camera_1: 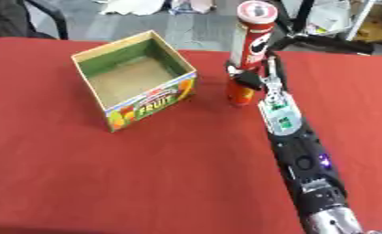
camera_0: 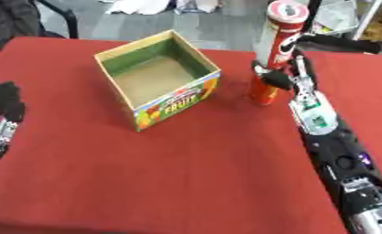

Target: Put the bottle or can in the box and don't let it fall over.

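A tall red can [camera_0: 280, 41] with a white lid stands upright on the red table, to the right of the box. My right hand [camera_0: 280, 77] is at the can's lower half, thumb and fingers curled round it. The open cardboard box [camera_0: 157, 77], with a fruit print on its front, sits left of the can with nothing inside. My left hand [camera_0: 4, 109] rests at the left edge of the left eye view, fingers relaxed, away from both things.
The red table [camera_0: 186, 173] stretches wide in front of the box and can. Behind its far edge are a black stand [camera_1: 322, 41], chair legs and clutter on a grey floor.
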Motion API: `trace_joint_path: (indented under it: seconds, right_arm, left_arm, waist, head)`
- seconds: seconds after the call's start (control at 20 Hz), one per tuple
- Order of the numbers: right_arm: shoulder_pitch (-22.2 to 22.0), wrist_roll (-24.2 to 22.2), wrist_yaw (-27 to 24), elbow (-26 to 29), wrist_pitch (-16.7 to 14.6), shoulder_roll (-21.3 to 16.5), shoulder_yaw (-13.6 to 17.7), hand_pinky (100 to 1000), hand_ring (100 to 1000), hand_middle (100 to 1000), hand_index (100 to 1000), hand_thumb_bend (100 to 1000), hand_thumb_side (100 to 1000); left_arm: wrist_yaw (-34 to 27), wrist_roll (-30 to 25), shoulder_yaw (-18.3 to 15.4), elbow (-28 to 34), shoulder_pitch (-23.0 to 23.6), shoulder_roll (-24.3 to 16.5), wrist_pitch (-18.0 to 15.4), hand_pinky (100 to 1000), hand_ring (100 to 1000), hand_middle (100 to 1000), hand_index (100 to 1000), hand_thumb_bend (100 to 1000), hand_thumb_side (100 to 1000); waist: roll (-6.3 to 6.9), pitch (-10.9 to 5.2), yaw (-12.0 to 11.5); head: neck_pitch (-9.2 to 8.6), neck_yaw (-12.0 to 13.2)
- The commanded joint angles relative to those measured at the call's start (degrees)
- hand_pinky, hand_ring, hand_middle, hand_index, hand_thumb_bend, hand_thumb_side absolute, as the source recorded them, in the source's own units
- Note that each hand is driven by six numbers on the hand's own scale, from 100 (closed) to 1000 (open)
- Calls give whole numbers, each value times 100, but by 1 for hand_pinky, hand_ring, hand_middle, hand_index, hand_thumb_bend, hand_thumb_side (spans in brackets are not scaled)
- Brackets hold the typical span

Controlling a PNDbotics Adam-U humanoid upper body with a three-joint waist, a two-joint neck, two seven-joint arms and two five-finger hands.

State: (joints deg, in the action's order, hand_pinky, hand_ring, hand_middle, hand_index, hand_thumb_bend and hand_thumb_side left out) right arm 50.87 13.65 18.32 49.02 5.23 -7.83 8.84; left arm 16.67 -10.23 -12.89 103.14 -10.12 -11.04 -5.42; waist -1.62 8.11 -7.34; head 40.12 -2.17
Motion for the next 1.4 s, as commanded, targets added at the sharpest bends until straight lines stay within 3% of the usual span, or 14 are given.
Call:
trace_joint_path:
  seconds: [0.05,0.3,0.7,1.05,1.4]
  right_arm:
    - [75,125,-166,-39,52,-139,27,945,892,883,450,100,100]
    - [59,247,-256,47,44,-172,-12,939,853,830,365,100,100]
    - [174,-36,-341,573,-18,-262,-190,945,852,822,352,100,100]
    - [781,-559,-353,753,-113,-266,-475,951,852,821,357,100,100]
    - [1354,-873,-243,527,-312,122,-550,958,849,821,379,100,100]
  left_arm:
    - [-41,-3,3,131,-66,-42,5,903,840,789,893,478,797]
    - [-37,4,-5,132,-59,-38,12,903,840,788,893,477,797]
    - [-34,13,-15,131,-39,-36,17,903,839,788,893,478,796]
    - [-33,-13,11,118,-18,-35,9,903,839,788,893,476,795]
    - [-51,-82,84,113,-89,-16,-21,903,839,787,894,477,794]
  waist:
    - [14,-71,-8]
    - [10,-79,3]
    - [20,-98,53]
    - [21,-131,27]
    - [5,-91,-251]
  head:
    - [-76,-15]
    - [-88,-9]
    - [-69,33]
    - [-120,-3]
    - [-301,-376]
